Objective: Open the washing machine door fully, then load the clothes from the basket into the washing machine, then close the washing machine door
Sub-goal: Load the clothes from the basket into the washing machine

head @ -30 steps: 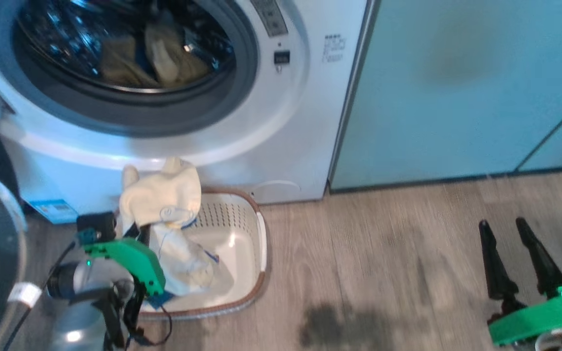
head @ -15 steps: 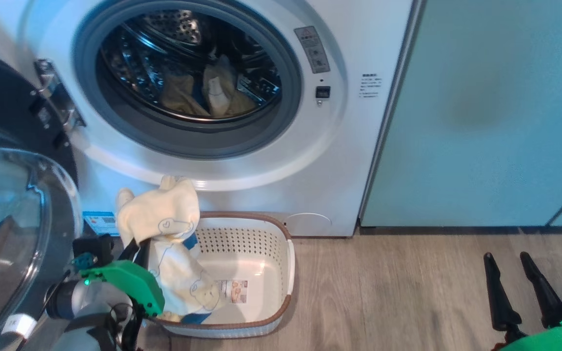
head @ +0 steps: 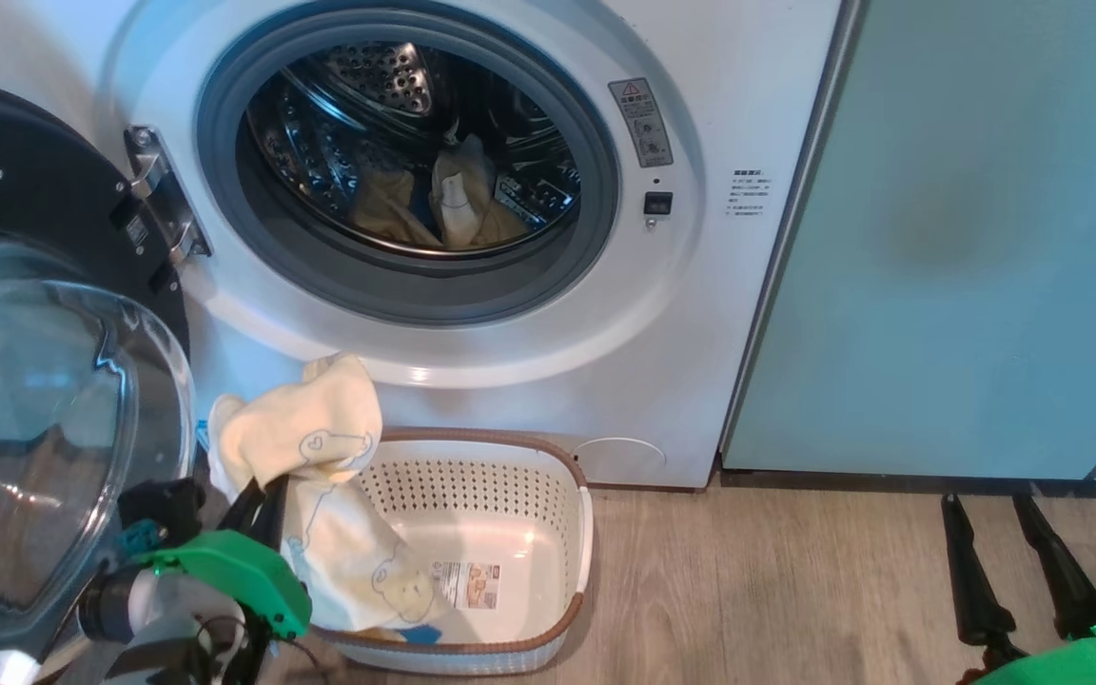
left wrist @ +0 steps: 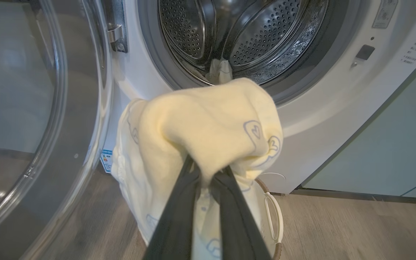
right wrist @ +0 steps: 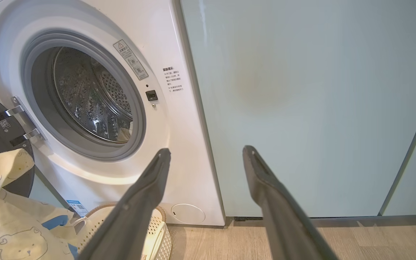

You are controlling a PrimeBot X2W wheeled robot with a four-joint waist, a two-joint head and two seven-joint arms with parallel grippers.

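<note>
Because the head camera has swung since a second ago, the washing machine now sits lower and farther right in my view, and more of its drum shows. Measured against the basket, the held cloth has come up: the label on the basket's bottom, covered before, is now bare. My left gripper is nearly closed, pinching that one pale yellow bear-print cloth, which hangs over the basket's left end with its tail inside. My right gripper stands wide open and empty above the wood floor, as before. I count one washer, one door swung open at the left, one basket, two yellow pieces in the drum, one in my grip, and one blue scrap in the basket.
</note>
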